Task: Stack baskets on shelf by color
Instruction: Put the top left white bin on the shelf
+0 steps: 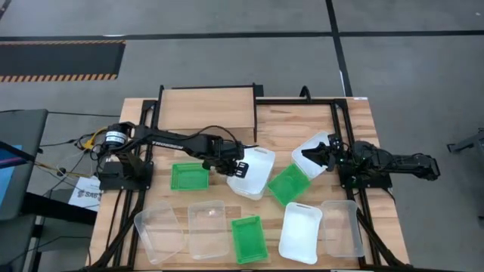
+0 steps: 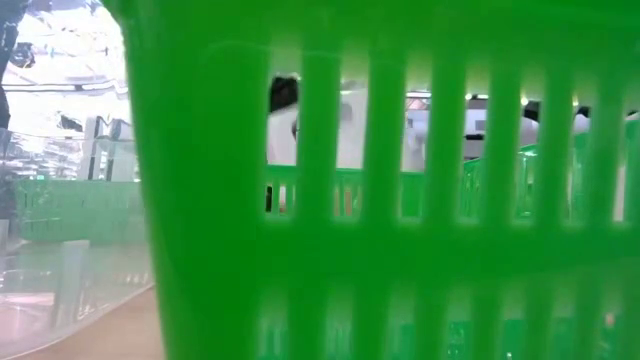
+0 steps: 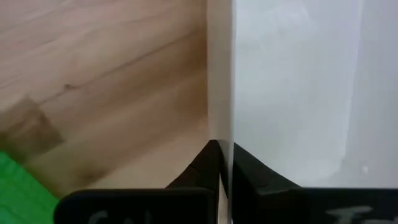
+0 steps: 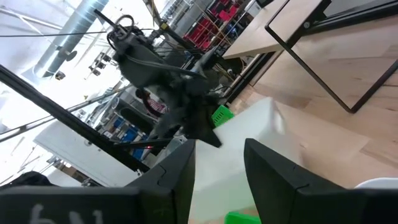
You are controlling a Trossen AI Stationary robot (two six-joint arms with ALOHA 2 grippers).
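Observation:
My left gripper [image 1: 240, 168] is shut on the left wall of a white basket [image 1: 255, 174] at the table's middle. My right gripper [image 1: 311, 156] is open and points toward the table's left, over a second white basket [image 1: 321, 145] that leans on a green basket [image 1: 289, 184]. Whether it touches that basket, I cannot tell. The shelf [image 1: 208, 108], a light-wood board on black legs, stands bare at the far edge. Two more green baskets [image 1: 189, 176] [image 1: 249, 239], a third white one [image 1: 301, 232] and three clear ones lie on the table. My left gripper pinches the white basket's left wall [image 3: 220, 118], one finger inside the basket and one outside. The fingers come from the table's left, slanting down. Whether the basket is lifted off the table does not show.
Clear baskets lie near the front edge at the left [image 1: 159, 230], the middle [image 1: 208, 229] and the right [image 1: 342, 227]. A black metal frame [image 1: 299, 113] stands right of the shelf. A green basket [image 2: 400, 200] fills the low view.

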